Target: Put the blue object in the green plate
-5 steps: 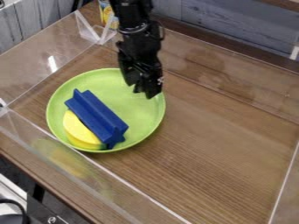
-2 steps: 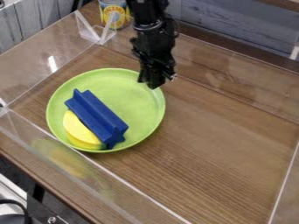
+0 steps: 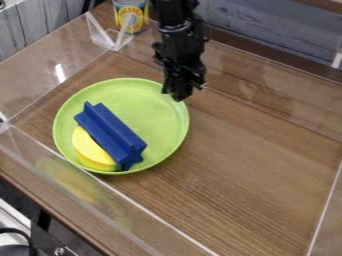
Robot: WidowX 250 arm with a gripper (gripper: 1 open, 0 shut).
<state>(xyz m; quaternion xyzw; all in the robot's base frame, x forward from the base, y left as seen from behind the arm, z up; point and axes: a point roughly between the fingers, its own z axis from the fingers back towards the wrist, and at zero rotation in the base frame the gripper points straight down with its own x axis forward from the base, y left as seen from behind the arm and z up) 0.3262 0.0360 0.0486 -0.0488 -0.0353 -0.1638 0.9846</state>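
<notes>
The blue object (image 3: pixel 110 134), a dark blue elongated block with a ridge, lies inside the green plate (image 3: pixel 160 112) on its left half, resting partly on a yellow piece (image 3: pixel 88 152). My gripper (image 3: pixel 179 92) hangs pointing down over the plate's far right rim, well to the right of and behind the block. Its fingers are shut together with nothing between them.
A clear plastic wall surrounds the wooden tabletop (image 3: pixel 254 150) on all sides. A yellow container (image 3: pixel 128 15) stands at the back behind the arm. Bare wood lies to the right of the plate.
The gripper went from open to shut and shifted slightly right and back, from over the plate's inside to its far right rim. The blue block stayed put.
</notes>
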